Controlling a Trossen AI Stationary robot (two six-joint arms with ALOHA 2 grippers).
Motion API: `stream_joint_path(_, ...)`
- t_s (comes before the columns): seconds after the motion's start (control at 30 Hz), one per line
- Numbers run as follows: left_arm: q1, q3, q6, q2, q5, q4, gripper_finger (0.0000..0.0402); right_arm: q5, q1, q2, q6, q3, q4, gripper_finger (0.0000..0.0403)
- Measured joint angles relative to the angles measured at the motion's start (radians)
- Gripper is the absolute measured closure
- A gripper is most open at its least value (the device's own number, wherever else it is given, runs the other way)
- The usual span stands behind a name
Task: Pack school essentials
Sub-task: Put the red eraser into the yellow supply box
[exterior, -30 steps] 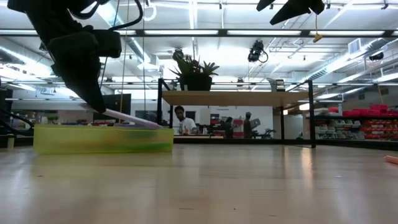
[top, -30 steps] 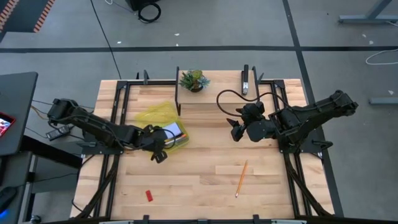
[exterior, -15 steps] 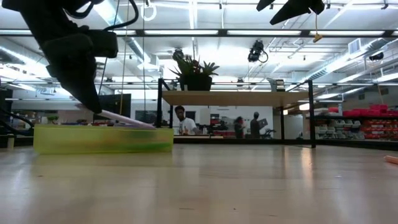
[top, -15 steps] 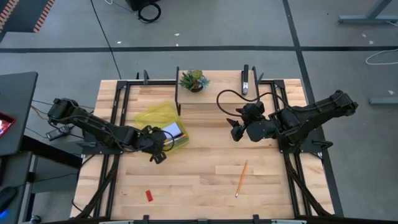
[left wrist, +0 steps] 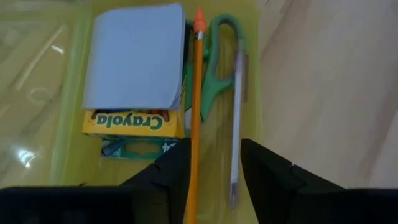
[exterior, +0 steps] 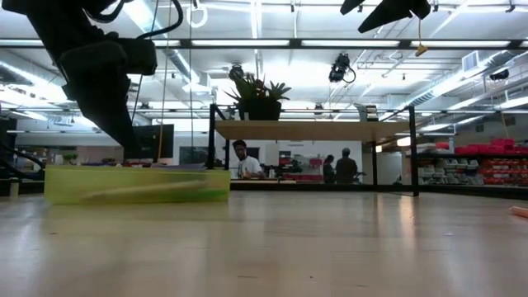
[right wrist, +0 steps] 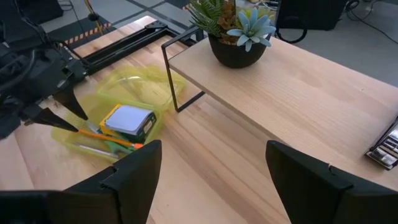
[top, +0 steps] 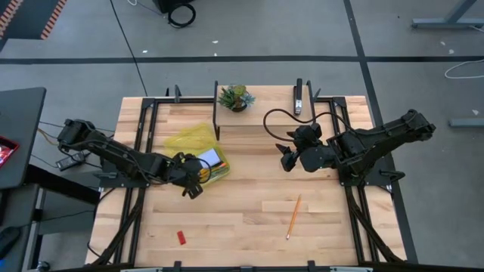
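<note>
1. The left claw [top: 198,179] hung over the near end of a clear yellow-green tray [top: 181,140], its two fingers [left wrist: 177,168] spread apart with nothing pinched between them.
2. An orange pencil [left wrist: 195,99] lay loose in the tray, its shaft running out from the gap between the fingers and touching neither of them in the left wrist view.
3. Ahead of that claw, inside the tray, lay a pale blue notepad [left wrist: 135,56] on top of a yellow crayon box [left wrist: 132,123]. Green scissors [left wrist: 216,74] lay beside the pencil, and a purple pen [left wrist: 236,118] lay close along the tray's wall on the side facing open table.
4. In the low view the tray wall [exterior: 136,183] stood low on the table [top: 249,211], with the left arm's dark body just above its rim.
5. The right claw [top: 286,160] hung well apart from the tray, high over the table, fingers [right wrist: 134,171] spread wide and holding nothing.
6. Between the two claws the tabletop was open wood.
7. A second orange pencil [top: 293,216] lay on the table nearer the front edge, below the right claw. A small red eraser [top: 181,237] lay near the front edge, well clear of the left claw.
8. A potted plant [top: 235,97] stood on the raised shelf [right wrist: 298,93] at the back edge; a black stapler [top: 299,98] lay at the same edge, beyond the right claw.
</note>
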State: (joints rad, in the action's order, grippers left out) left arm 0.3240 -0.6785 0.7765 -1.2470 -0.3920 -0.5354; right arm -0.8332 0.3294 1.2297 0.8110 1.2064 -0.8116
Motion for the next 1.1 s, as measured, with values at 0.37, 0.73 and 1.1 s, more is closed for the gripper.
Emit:
stream_joint_path(0.37,0.001,-0.001,-0.142,0.222,-0.01,0.003,0.0291,0.117,0.0,-0.016,-0.048,0.0,-0.003,0.011)
stream_joint_path(0.73,0.026,-0.001,-0.589,0.393,-0.005,0.397,0.0335,0.113,-0.012,-0.088,0.005,-0.074,0.018,0.011)
stream_joint_path(1.1,0.027,-0.001,-0.631,0.389,-0.005,0.411,0.0329,0.053,0.014,-0.082,0.12,-0.149,0.054,0.011)
